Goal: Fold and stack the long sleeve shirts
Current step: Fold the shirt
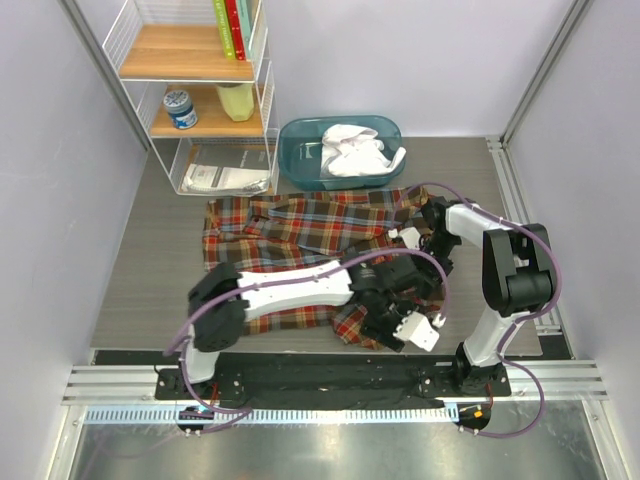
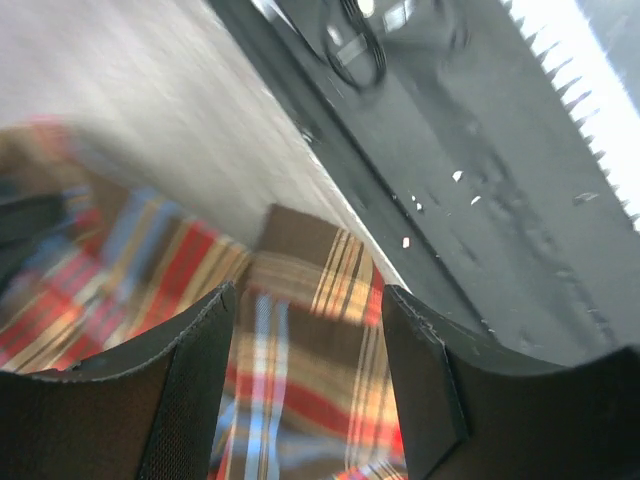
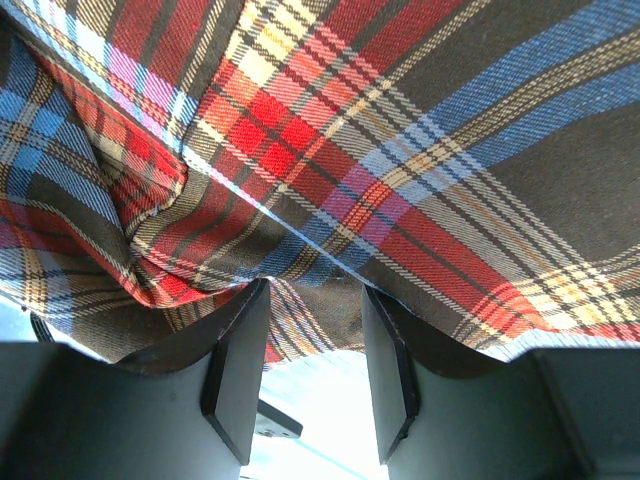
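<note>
The plaid long sleeve shirt [image 1: 290,235] lies partly folded across the middle of the table. My left gripper [image 1: 380,322] hovers over its near right hem. In the left wrist view that gripper [image 2: 310,300] is open, with the plaid cloth [image 2: 300,350] below the gap and nothing pinched. My right gripper [image 1: 420,240] is at the shirt's right edge. In the right wrist view it [image 3: 315,295] stands open, and the plaid cloth [image 3: 380,170] drapes over and against its fingertips. A white long sleeve shirt [image 1: 355,150] lies crumpled in a teal basin [image 1: 300,135] at the back.
A wire shelf rack [image 1: 200,80] with books, a jar and a bottle stands at the back left, with papers [image 1: 220,178] on its lowest level. The black base plate [image 2: 480,200] runs along the table's near edge, just past the shirt's hem.
</note>
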